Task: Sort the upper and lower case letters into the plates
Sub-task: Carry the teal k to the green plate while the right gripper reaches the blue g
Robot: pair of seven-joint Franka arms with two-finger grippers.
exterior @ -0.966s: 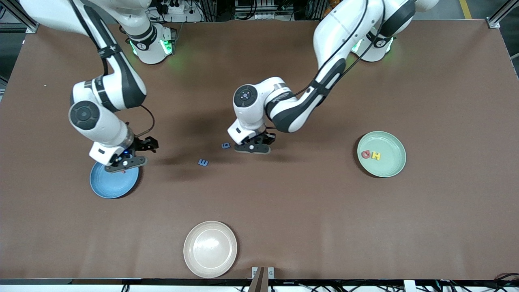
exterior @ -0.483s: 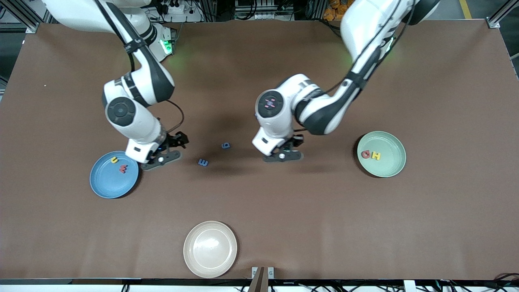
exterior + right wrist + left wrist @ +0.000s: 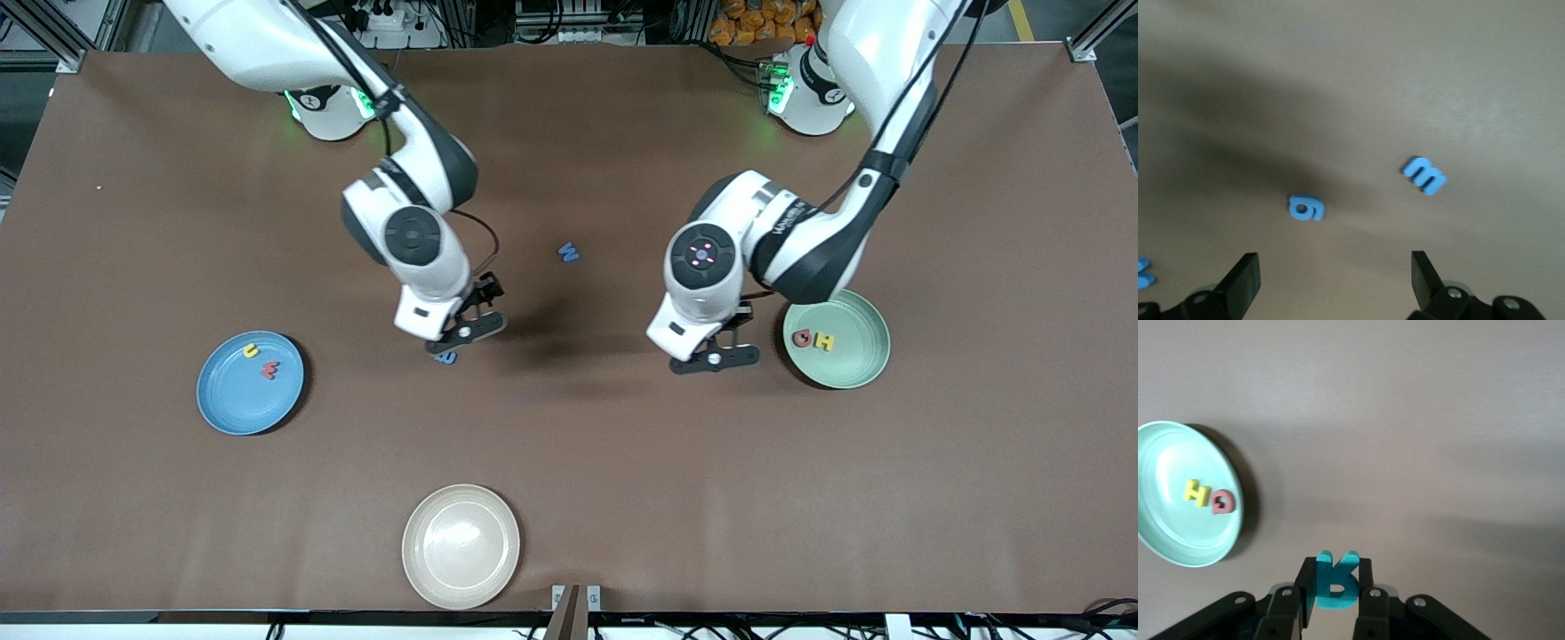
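The teal letter [image 3: 1336,583], flat and pinched in the left gripper [image 3: 1335,613], hangs over bare table just beside the mint plate [image 3: 867,369], right of centre. The right gripper [image 3: 458,336], jaws wide, hovers over what is probably a blue letter [image 3: 447,357].
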